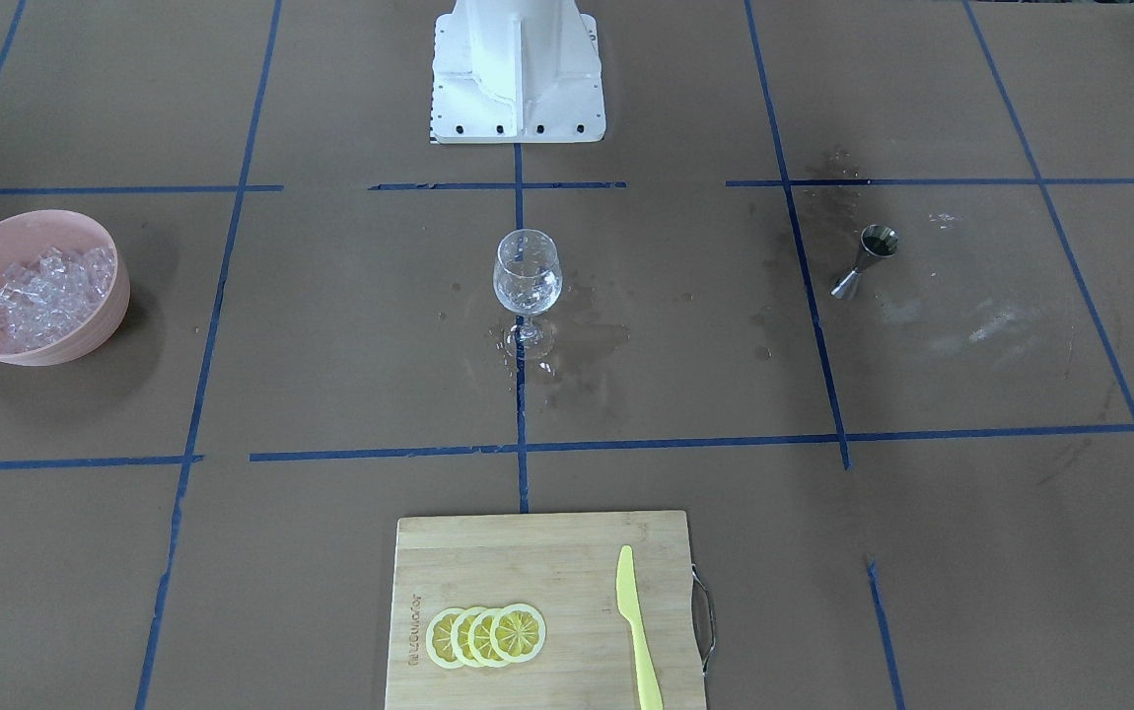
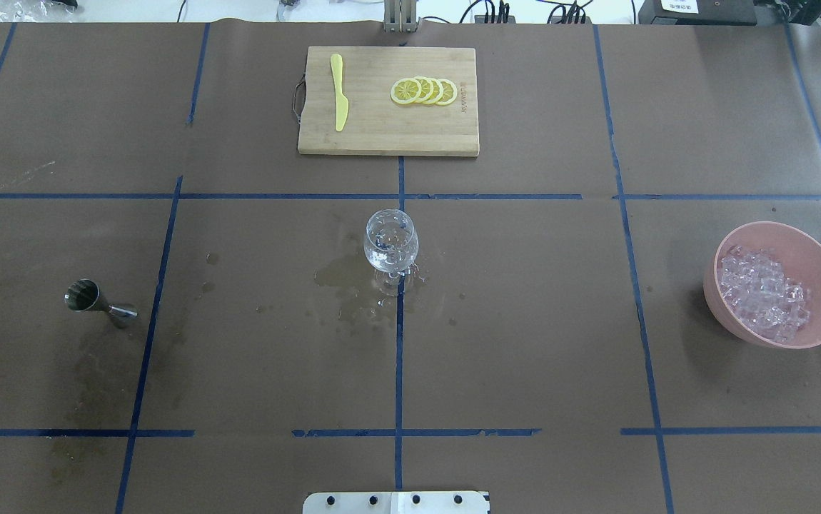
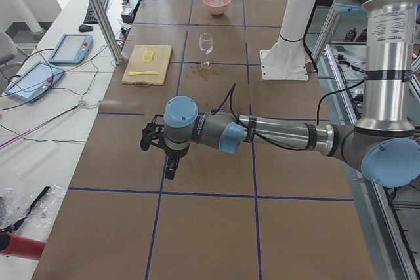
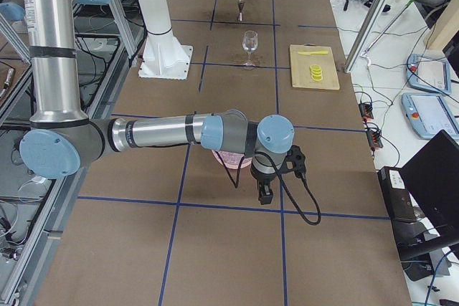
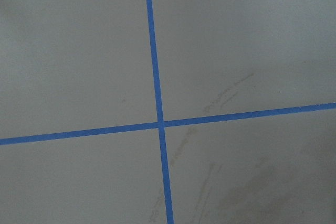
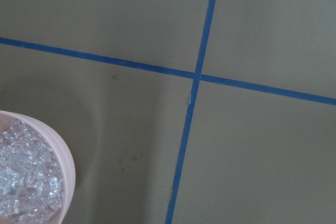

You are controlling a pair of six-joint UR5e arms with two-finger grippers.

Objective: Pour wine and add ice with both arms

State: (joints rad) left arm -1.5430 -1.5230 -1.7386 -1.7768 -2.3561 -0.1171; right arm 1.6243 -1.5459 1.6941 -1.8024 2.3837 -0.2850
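Wine glass (image 1: 528,274) is seen upright at table centre, on a blue tape line. Clear, glinting contents are noted in its bowl. Lumps like ice seem to be among them, but colourless wine cannot be told apart from them. A wet patch (image 1: 587,340) is spread on the paper around the foot, so some spillage is judged.

Jigger (image 1: 865,261) is stood upright on the robot's left, well apart from the glass, with dark stains beside it. Whether it is empty cannot be told.

The main stock of ice (image 1: 49,291) is heaped in the pink bowl (image 1: 94,335) on the robot's right, well apart from the glass.

Judgement: pouring and icing are probably done or nearly so, since the glass is filled and neither arm is near it. It cannot be confirmed.

Left gripper (image 3: 169,170) is hung fingers-down over bare paper near the table's end. Nothing is seen held or touched. How far the fingers are spread cannot be told from this side view alone.

Right gripper (image 4: 265,195) is hung fingers-down just beside the bowl, the bowl rim being caught in its wrist view. No contact is seen, and its opening likewise cannot be told.
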